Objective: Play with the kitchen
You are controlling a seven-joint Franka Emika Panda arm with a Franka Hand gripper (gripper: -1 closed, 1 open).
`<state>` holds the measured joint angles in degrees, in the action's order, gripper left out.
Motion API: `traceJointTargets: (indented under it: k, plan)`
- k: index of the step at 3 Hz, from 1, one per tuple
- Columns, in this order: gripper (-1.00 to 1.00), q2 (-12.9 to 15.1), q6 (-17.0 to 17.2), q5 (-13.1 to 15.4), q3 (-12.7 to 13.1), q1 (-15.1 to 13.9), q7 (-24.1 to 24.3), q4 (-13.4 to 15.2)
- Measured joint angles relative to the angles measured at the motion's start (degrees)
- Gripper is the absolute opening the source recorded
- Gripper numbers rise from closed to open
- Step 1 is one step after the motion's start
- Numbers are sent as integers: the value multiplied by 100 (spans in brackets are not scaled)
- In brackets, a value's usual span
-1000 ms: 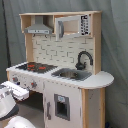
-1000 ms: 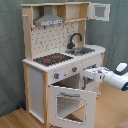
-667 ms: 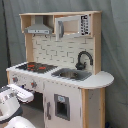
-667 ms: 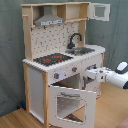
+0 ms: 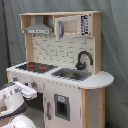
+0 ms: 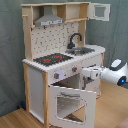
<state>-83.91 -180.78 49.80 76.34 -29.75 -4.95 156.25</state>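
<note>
The kitchen (image 5: 65,55) is a tall white and light wood toy with a black-red stovetop (image 5: 35,66), a silver sink (image 5: 71,74), a black faucet (image 5: 83,59) and a grey hood (image 5: 38,27). In the second exterior view the kitchen (image 6: 55,35) has its windowed oven door (image 6: 70,104) hanging open and tilted forward, and its microwave cabinet door (image 6: 100,11) swung open. My white arm (image 6: 114,74) reaches in from the second exterior view's right. My gripper (image 6: 86,74) is out in front of the kitchen, just under the knob panel (image 6: 65,74). In the first exterior view my gripper (image 5: 31,88) sits below the stovetop edge.
A grey curtain (image 5: 115,45) hangs behind the kitchen. The floor (image 6: 20,119) is light wood. A rounded side shelf (image 5: 102,78) sticks out beside the sink. A lower cabinet door with a dark window (image 5: 61,106) is shut.
My arm has pushed in toward the kitchen front, bringing the gripper closer to the oven opening. The oven door stays open as before.
</note>
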Motion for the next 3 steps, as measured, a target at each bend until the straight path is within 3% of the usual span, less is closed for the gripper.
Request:
traceJointTargets:
  k: [3]
  plan:
    - [100, -1, -955, 0, 100, -1165, -507, -720]
